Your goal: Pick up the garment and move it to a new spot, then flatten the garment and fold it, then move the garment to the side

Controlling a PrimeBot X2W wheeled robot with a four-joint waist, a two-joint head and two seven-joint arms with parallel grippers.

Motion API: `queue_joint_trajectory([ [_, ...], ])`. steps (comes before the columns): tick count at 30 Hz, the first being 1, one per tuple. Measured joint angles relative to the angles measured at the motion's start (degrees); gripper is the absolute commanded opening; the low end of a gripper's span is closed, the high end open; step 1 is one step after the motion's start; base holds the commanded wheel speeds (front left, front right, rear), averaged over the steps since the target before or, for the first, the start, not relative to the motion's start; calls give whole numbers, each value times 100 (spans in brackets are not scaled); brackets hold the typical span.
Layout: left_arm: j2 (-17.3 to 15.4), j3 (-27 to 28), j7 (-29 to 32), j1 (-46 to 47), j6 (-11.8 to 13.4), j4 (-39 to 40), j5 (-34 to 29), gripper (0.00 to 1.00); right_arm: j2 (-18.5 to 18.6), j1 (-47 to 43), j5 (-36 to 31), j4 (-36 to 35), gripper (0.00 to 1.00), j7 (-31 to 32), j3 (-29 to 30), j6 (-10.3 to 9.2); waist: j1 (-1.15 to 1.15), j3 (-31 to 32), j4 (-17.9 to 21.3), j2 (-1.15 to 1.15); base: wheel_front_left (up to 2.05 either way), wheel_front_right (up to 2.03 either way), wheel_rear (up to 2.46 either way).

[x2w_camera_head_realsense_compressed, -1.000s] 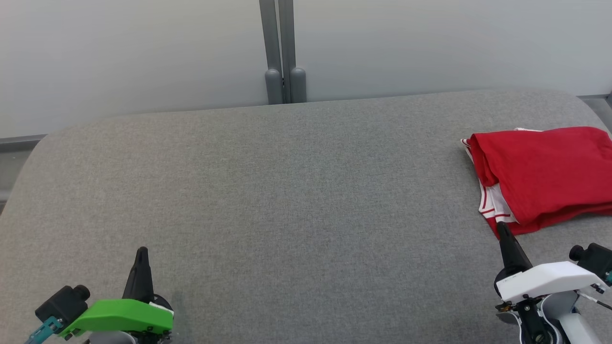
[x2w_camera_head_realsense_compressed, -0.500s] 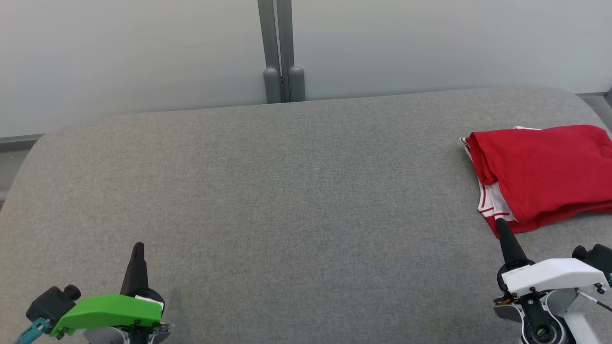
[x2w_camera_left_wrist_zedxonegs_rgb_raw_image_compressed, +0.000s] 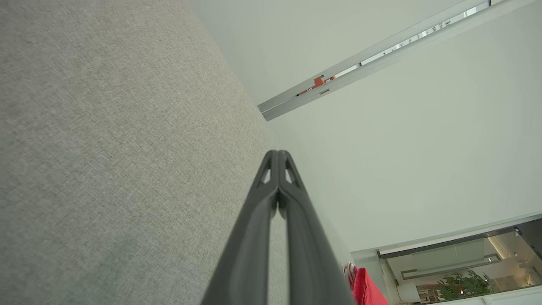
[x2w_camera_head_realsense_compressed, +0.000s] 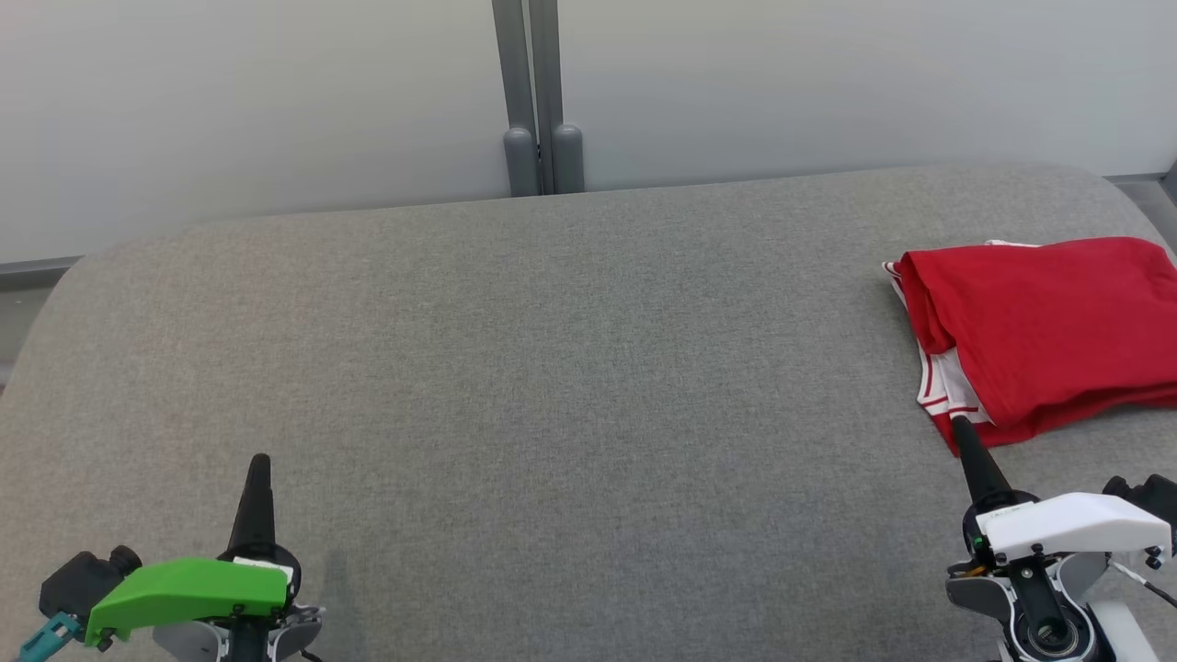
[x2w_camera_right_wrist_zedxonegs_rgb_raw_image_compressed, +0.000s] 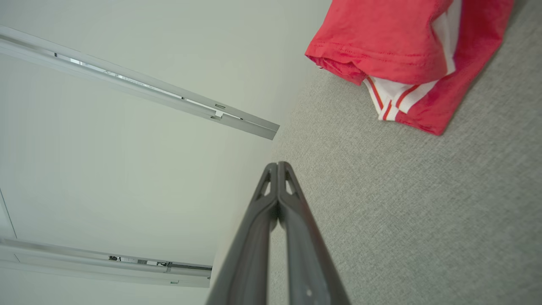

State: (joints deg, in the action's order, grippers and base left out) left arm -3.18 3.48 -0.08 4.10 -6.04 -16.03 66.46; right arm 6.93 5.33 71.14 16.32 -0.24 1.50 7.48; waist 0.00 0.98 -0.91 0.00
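Folded red garment [x2w_camera_head_realsense_compressed: 1048,331] sits far right. Left gripper [x2w_camera_head_realsense_compressed: 258,462], right gripper [x2w_camera_head_realsense_compressed: 959,425]: jaws pressed together, empty. Steer right tip off hem.

Office-like test room: pale partition panels [x2w_camera_head_realsense_compressed: 276,110]; grey fabric-covered table [x2w_camera_head_realsense_compressed: 552,368]; indoor plant [x2w_camera_left_wrist_zedxonegs_rgb_raw_image_compressed: 461,286].

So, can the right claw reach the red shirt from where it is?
Probably yes. The right claw, shut, points at the red shirt close by, with just bare grey surface between them. It would need to open first.
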Motion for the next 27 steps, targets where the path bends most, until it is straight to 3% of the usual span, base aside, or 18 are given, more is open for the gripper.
queue_joint_trajectory([
  [27,16,168,356,119,-25,124,1333,0,-218,71,1096,-91,0,353,275,-1,0,-45,43,0,0,0,0],
])
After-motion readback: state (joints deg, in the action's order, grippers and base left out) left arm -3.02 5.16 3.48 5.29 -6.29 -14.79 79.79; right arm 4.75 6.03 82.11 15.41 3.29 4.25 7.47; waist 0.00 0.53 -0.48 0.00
